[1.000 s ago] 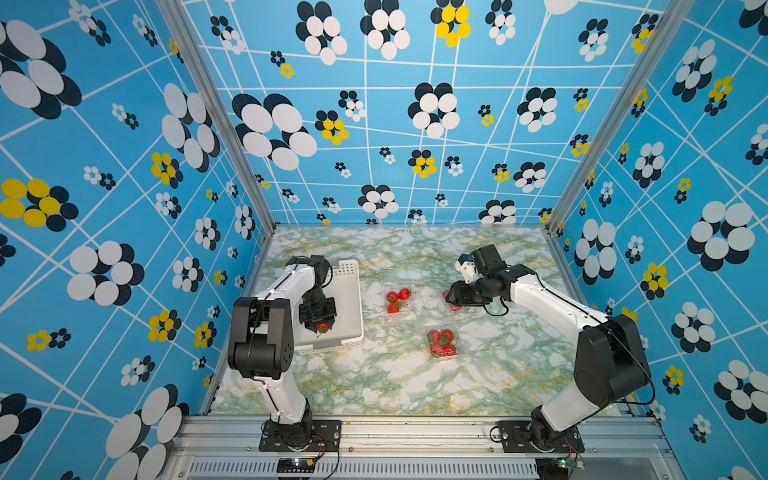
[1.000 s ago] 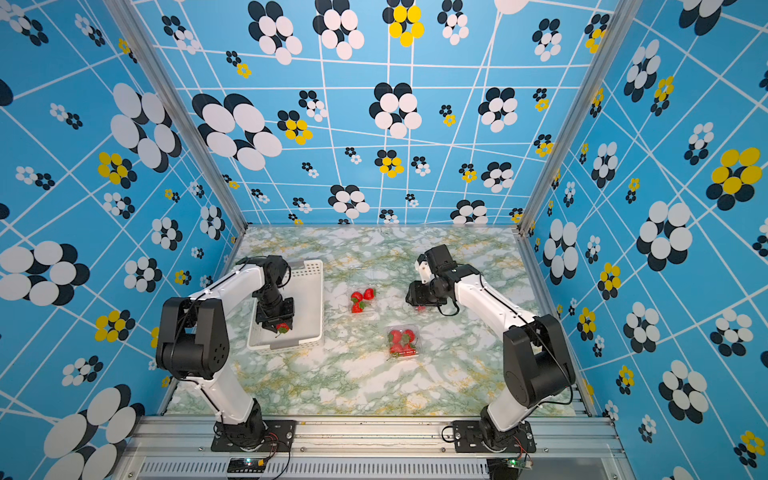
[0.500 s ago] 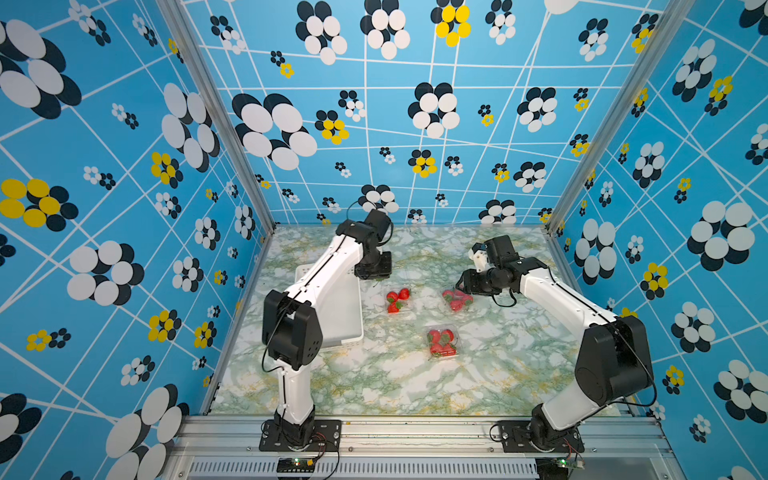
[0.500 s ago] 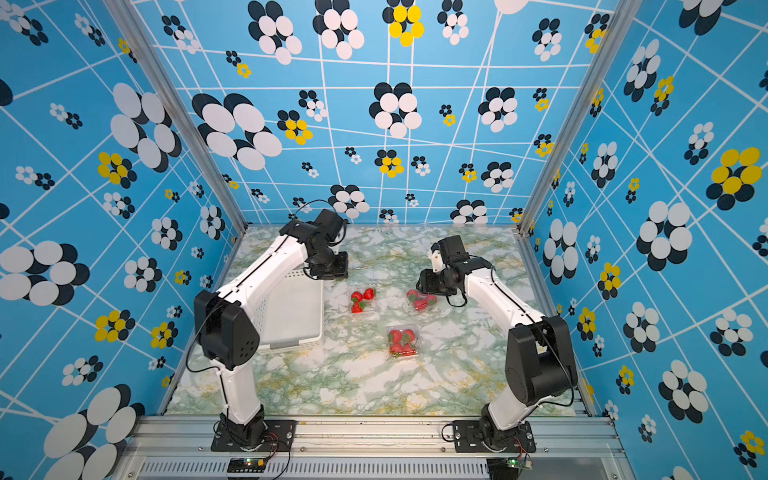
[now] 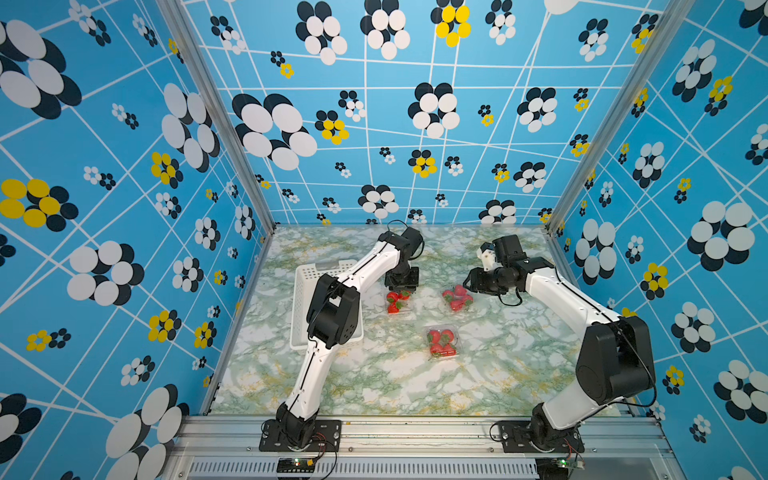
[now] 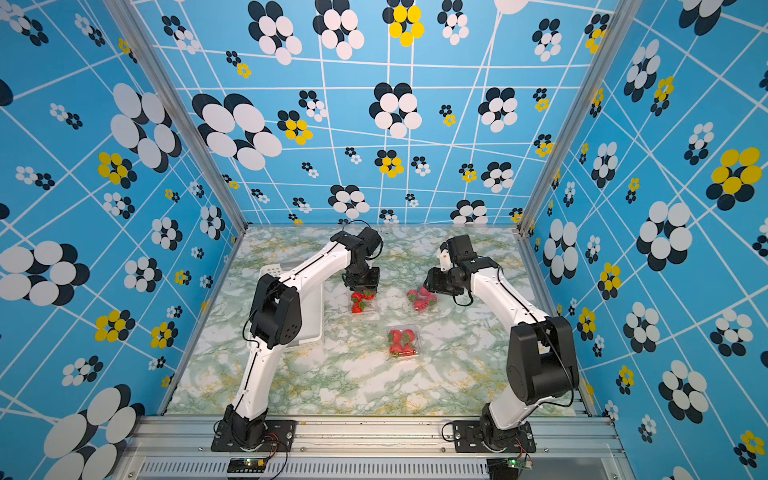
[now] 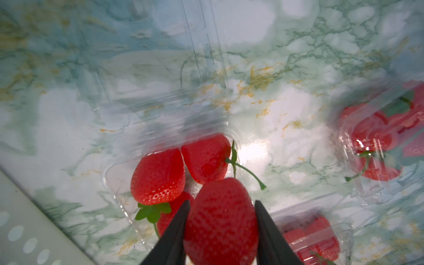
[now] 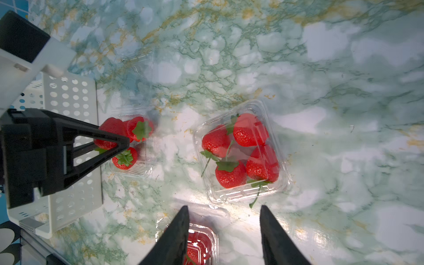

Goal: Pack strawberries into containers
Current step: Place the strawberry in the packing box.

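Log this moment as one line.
left claw: shut on strawberry, above open container | right claw: open, empty, by second container | stage: strawberry not yet released

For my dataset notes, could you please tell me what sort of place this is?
Probably a robot test cell: the left arm and right arm bolted to an aluminium rail, flower-printed blue wall panels, a marble-patterned tabletop.

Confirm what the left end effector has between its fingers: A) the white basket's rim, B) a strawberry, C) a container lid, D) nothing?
B: in the left wrist view the left end effector is closed on a strawberry, held over a partly filled open container.
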